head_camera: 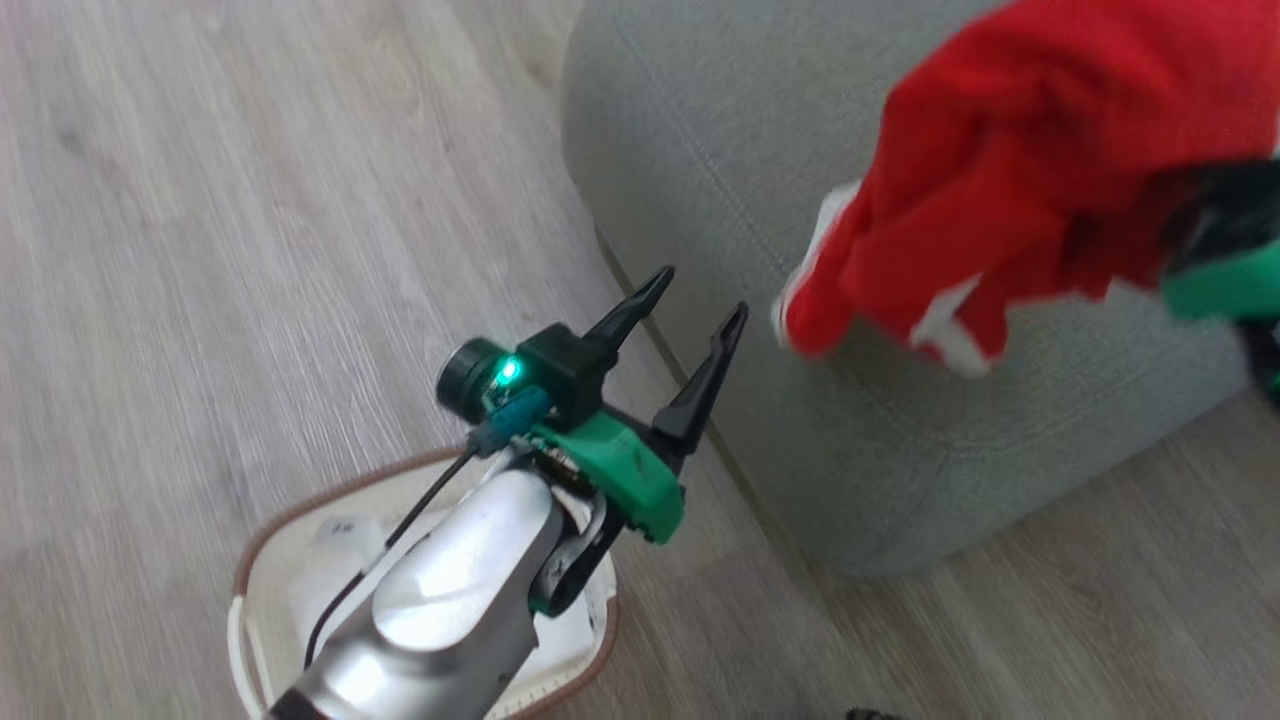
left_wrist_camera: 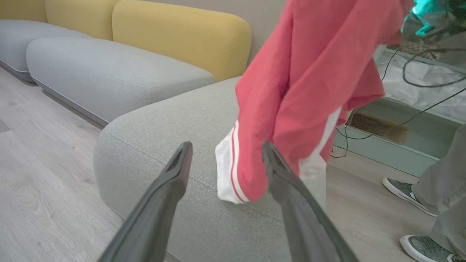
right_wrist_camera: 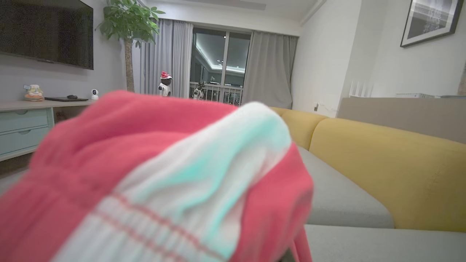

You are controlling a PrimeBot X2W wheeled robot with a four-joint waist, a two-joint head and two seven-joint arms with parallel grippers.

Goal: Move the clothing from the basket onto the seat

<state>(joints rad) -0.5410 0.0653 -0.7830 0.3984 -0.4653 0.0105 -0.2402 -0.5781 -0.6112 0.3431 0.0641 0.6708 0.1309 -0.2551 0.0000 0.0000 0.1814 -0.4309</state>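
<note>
- Red and soft, the white-striped fabric garment (head_camera: 1010, 190) swallowed the fingers of the right gripper (head_camera: 1215, 240), whose green and black body was a blur cut off at the edge of the head view.
- From that wrist, the bunched garment sat out of focus and blocked much of the room ahead.
- The small oval cream-white perforated plastic basket (head_camera: 262, 590) with a brown rim stood on the pale wood floor (head_camera: 250, 200), largely covered by the silver left forearm (head_camera: 450, 590). Something white lay inside, too hidden to name.
- A person's grey shoe (left_wrist_camera: 404, 189) and trouser leg showed beyond the large grey-green upholstered seat cushion (head_camera: 720, 150), with yellow back cushions (left_wrist_camera: 182, 36) behind.
- The right gripper was clenched on the garment, which hung over the seat cushion, well clear of the basket. Whether its white cuff touched the cushion's edge I could not tell.
- The left gripper (head_camera: 702, 291) was spread wide and empty, just beside the seat cushion and touching nothing.
</note>
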